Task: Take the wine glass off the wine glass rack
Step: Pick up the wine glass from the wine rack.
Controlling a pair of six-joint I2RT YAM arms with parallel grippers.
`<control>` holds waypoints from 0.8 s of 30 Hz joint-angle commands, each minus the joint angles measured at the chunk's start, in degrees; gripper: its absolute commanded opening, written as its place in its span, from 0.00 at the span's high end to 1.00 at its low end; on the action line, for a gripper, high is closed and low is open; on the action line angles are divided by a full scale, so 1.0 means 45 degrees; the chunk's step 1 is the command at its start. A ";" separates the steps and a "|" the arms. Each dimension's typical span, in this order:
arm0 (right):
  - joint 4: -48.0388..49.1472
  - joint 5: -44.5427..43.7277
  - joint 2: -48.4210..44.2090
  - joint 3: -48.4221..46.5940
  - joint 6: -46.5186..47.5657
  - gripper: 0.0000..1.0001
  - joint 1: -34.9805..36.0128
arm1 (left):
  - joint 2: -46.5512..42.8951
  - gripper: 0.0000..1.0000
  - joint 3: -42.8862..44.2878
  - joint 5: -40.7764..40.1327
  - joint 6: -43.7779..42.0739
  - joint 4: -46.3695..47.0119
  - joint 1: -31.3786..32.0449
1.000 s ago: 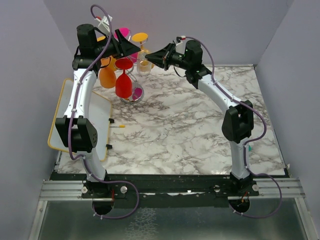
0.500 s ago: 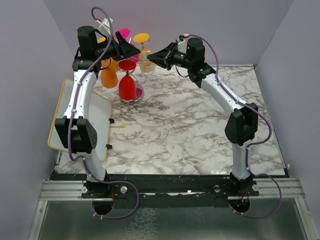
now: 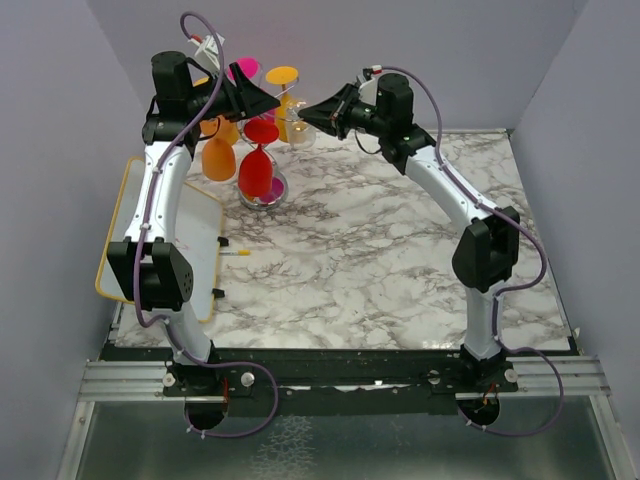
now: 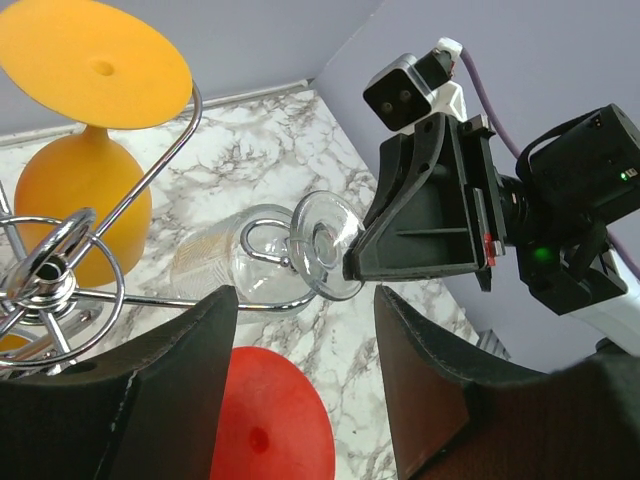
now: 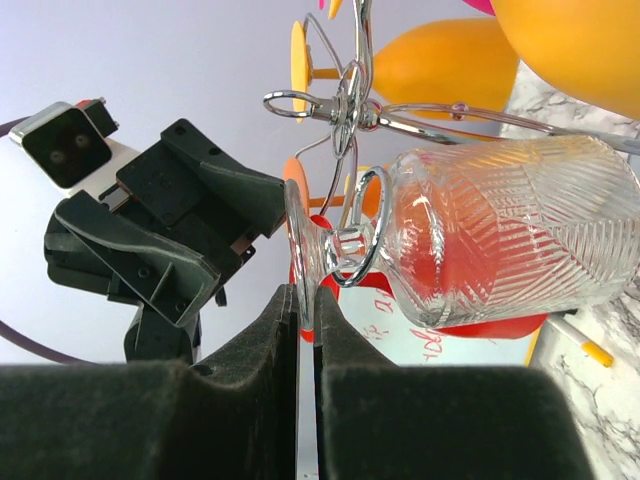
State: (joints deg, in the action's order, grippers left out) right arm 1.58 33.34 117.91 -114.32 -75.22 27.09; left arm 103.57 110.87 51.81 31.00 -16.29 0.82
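Overall light: bright, even and diffuse in all three views; no lamp is in view.
Shadows: faint and soft-edged on the white-and-grey marbled tabletop (image 3: pixel 380 260).
Glare: small sharp white glints on the shiny chrome wire rack (image 5: pixel 345 105); a bright patch on the clear ribbed wine glass (image 5: pixel 500 230).
Focus, left wrist: the black padded fingers (image 4: pixel 140 400) of the left claw (image 4: pixel 305 320) are soft near the lens; the rack beyond is crisp.
Focus, right wrist: the right claw (image 5: pixel 305 300) is a dark, blurred mass along the bottom; the glass is sharp.
Exposure: the pale wall looks slightly washed out.
Distortion: the top view's walls splay toward the corners.
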 commanded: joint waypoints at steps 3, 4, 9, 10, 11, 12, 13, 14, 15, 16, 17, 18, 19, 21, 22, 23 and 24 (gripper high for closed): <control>0.0541 -0.0172 -0.1556 -0.0045 0.0261 0.99 -0.0460 | -0.0615 0.41 -0.0023 0.0057 -0.0308 -0.0149 -0.0065; 0.0619 -0.0123 -0.1634 0.0112 0.0211 1.00 -0.0463 | -0.0604 0.41 -0.0037 0.0055 -0.0308 -0.0158 -0.0065; 0.1230 0.0043 -0.2007 0.0776 -0.0039 1.00 -0.0455 | -0.0652 0.41 -0.0181 -0.0048 -0.0385 -0.0156 -0.0065; 0.1269 0.0124 -0.2047 0.0793 -0.0059 0.99 -0.0454 | -0.0669 0.41 -0.0201 -0.0063 -0.0395 -0.0167 -0.0075; 0.1259 0.0166 -0.2096 0.0810 -0.0034 1.00 -0.0454 | -0.0671 0.41 -0.0218 -0.0075 -0.0404 -0.0168 -0.0066; 0.1216 0.0163 -0.2185 0.0851 0.0032 0.99 -0.0454 | -0.0689 0.42 -0.0223 -0.0101 -0.0405 -0.0163 -0.0065; 0.1128 0.0062 -0.2294 0.0888 0.0094 0.99 -0.0454 | -0.0674 0.42 -0.0214 -0.0138 -0.0396 -0.0167 -0.0065; 0.1083 -0.0020 -0.2412 0.0990 0.0153 0.99 -0.0454 | -0.0657 0.42 -0.0191 -0.0141 -0.0387 -0.0161 -0.0065; 0.1050 -0.0092 -0.2522 0.1067 0.0197 0.99 -0.0459 | -0.0638 0.42 -0.0158 -0.0124 -0.0369 -0.0165 -0.0065; 0.1027 -0.0120 -0.2607 0.1123 0.0210 0.99 -0.0455 | -0.0633 0.42 -0.0120 -0.0122 -0.0367 -0.0158 -0.0065; 0.1017 -0.0124 -0.2666 0.1169 0.0212 1.00 -0.0454 | -0.0633 0.42 -0.0084 -0.0095 -0.0381 -0.0159 -0.0065; 0.1015 -0.0124 -0.2698 0.1199 0.0214 1.00 -0.0454 | -0.0633 0.42 -0.0060 -0.0089 -0.0412 -0.0168 -0.0070; 0.1005 -0.0117 -0.2736 0.1234 0.0212 1.00 -0.0454 | -0.0633 0.42 -0.0039 -0.0088 -0.0406 -0.0163 -0.0075; 0.0866 -0.0253 -0.2904 0.1343 0.0332 1.00 -0.0454 | -0.0604 0.42 0.0036 -0.0057 -0.0391 -0.0150 -0.0065; 0.0742 -0.0370 -0.3018 0.1411 0.0429 0.99 -0.0452 | -0.0580 0.42 0.0073 0.0009 -0.0345 -0.0112 -0.0065; 0.0725 -0.0485 -0.3162 0.1544 0.0481 0.99 -0.0444 | -0.0560 0.42 0.0119 0.0066 -0.0303 -0.0085 -0.0065; 0.0749 -0.0582 -0.3305 0.1729 0.0516 0.99 -0.0453 | -0.0538 0.42 0.0168 0.0144 -0.0275 -0.0065 -0.0065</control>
State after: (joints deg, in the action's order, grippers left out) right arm -0.21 32.64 110.17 -106.61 -74.32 25.65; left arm 102.74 110.43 51.81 30.13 -16.47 0.82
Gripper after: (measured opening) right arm 0.106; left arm 0.584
